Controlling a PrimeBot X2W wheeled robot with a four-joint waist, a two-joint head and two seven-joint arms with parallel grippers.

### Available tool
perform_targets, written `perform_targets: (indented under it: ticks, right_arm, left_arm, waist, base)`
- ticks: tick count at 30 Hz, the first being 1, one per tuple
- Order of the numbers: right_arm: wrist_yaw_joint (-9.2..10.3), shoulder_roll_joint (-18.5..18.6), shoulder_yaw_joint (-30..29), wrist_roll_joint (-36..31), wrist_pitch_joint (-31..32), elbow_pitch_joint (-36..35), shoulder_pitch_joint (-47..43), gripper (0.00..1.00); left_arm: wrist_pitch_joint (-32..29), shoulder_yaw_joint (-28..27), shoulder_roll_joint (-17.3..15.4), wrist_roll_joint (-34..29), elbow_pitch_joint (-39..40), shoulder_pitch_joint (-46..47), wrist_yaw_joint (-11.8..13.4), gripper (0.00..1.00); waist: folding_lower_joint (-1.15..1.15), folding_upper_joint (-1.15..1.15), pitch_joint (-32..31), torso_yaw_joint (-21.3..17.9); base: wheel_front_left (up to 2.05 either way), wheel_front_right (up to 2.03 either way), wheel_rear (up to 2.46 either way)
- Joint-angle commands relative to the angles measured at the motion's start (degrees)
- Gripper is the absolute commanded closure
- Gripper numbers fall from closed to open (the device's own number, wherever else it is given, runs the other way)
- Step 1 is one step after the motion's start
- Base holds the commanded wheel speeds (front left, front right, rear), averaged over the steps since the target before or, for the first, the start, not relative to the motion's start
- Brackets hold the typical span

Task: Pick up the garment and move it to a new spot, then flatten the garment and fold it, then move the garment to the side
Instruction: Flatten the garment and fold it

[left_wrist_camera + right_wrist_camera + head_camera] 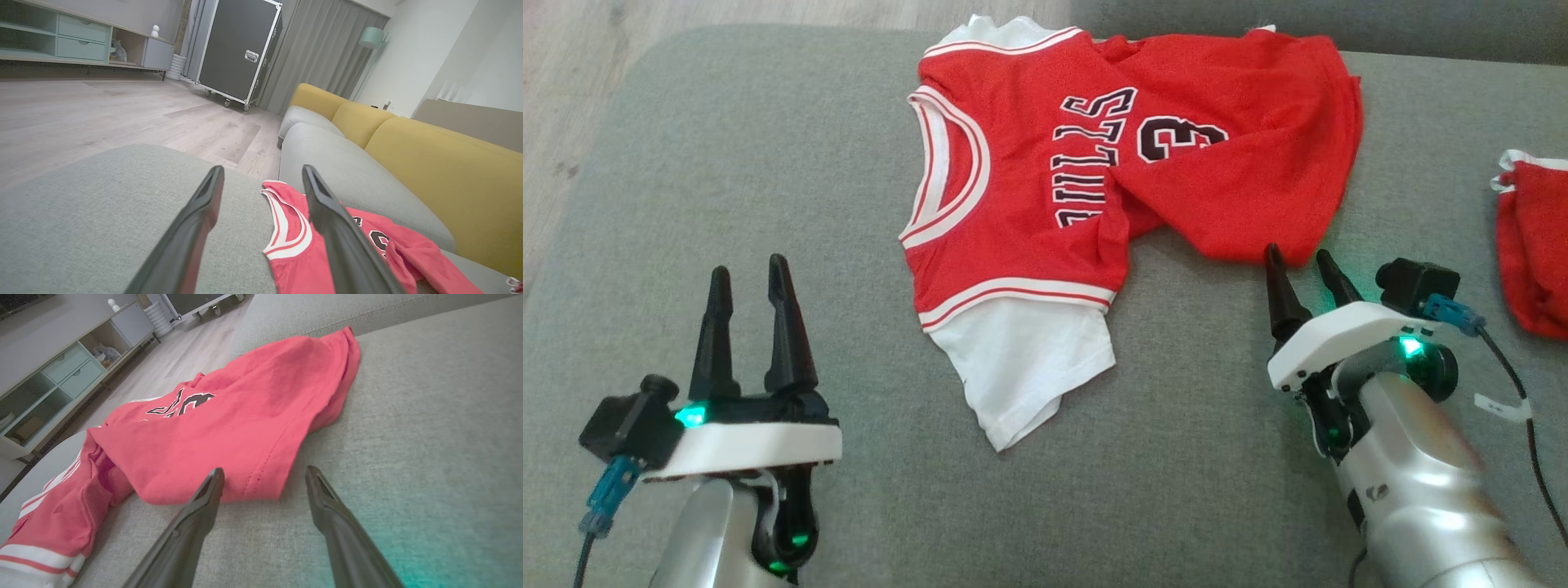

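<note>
Grey woven cushion [727, 163] lies bare under both claws. The left claw [748, 269] hovers over it with fingers spread wide and nothing between them. The jersey [1045, 163] sits ahead of it and off to its right, well apart from its tips, with the white-trimmed neckline on that claw's side.

The right claw [1297, 253] gapes just as wide and grips nothing. Its tips are right at the red hem (whether they brush the cloth I cannot tell). Between the two claws a white sleeve pokes back toward the robot. Beyond the right claw's tips the lower part of the jersey is flopped over on a slant, covering part of the number. The far sleeve is bunched near the cushion's far edge. Well off to the right claw's right lies a second red cloth [1535, 245], apart from all this.

By my reading the task is early. Whether the jersey has already been carried to its new spot the pictures cannot say. It is plainly not flat, no tidy fold has been made, and it sits mid-cushion, not at the side. Flattening, folding and the move aside all seem left to do, and the hem in front of the right claw looks like the natural place to start.
</note>
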State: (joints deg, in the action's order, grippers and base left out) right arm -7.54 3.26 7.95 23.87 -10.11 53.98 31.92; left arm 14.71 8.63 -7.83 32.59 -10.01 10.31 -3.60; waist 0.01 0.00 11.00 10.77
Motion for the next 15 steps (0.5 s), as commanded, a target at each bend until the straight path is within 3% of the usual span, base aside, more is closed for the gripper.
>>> perform_targets:
  ticks: [1, 5, 6, 7, 11, 15]
  right_arm:
    - [0.05, -0.38, 2.23, 1.44, -1.66, 1.34, 3.03, 0.0]
    - [0.05, -0.38, 4.13, 3.95, -2.8, 4.02, 4.67, 0.0]
    - [0.05, -0.38, 5.93, 5.39, -3.44, 4.94, 5.56, 0.85]
    - [0.05, -0.38, 6.82, 5.77, -3.77, 5.14, 5.98, 1.0]
    - [0.05, -0.38, 7.36, 4.67, -4.7, 6.6, 7.5, 1.0]
    - [0.05, -0.26, 2.73, -2.52, -4.85, 4.93, 7.77, 1.0]
  left_arm:
    - [0.29, -2.99, -0.19, -0.98, 1.09, 2.18, -0.46, 0.0]
    - [0.29, -3.51, 0.36, -1.49, 0.55, 2.18, -0.98, 0.0]
    - [0.29, -4.67, 0.79, -2.1, 1.13, 2.43, -1.11, 0.0]
    - [0.29, -5.62, 1.18, -2.3, 1.67, 2.55, -1.13, 0.0]
    - [0.29, -8.11, 2.37, -3.6, 3.15, 2.37, -1.62, 0.0]
    - [0.29, -9.25, 3.11, -4.6, 3.2, 1.41, -2.17, 0.0]
  waist:
    - [-0.01, 0.0, 0.23, 0.55]
    - [-0.01, 0.0, 0.29, 0.86]
    - [-0.01, 0.0, 0.42, 0.84]
    - [-0.01, 0.0, 0.49, 0.76]
    - [-0.01, 0.0, 0.1, 0.07]
    - [-0.01, 0.0, -1.07, -1.09]
  base:
    - [0.0, 0.0, 0.0]
    - [0.0, 0.0, 0.0]
    - [0.0, 0.0, 0.0]
    - [0.0, 0.0, 0.0]
    - [0.0, 0.0, 0.0]
    - [0.0, 0.0, 0.0]
